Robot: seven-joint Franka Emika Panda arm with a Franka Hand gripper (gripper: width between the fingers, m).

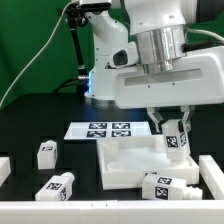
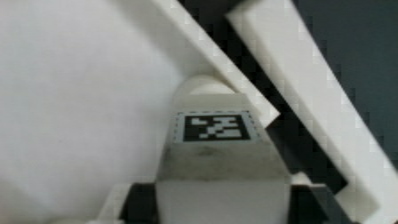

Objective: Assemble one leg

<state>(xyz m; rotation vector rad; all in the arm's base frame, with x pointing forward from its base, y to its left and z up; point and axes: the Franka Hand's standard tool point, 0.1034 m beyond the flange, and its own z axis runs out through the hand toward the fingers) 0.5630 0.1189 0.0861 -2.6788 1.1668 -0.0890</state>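
Observation:
My gripper (image 1: 175, 128) is shut on a leg (image 1: 177, 139), a chunky white peg with a black-and-white tag, and holds it upright over the near right corner of the large white square tray-like part (image 1: 125, 160). In the wrist view the held leg (image 2: 217, 130) fills the middle with its tag facing the camera, its tip close to the tray's white surface (image 2: 80, 100) and raised rim (image 2: 267, 50). Dark fingers (image 2: 331, 186) flank the leg on both sides.
Three more legs lie on the black table: one (image 1: 45, 152) at the exterior view's left, one (image 1: 57, 186) at the front left, one (image 1: 165, 186) in front of the tray. The marker board (image 1: 100, 129) lies behind the tray. White blocks (image 1: 212, 176) stand at the edges.

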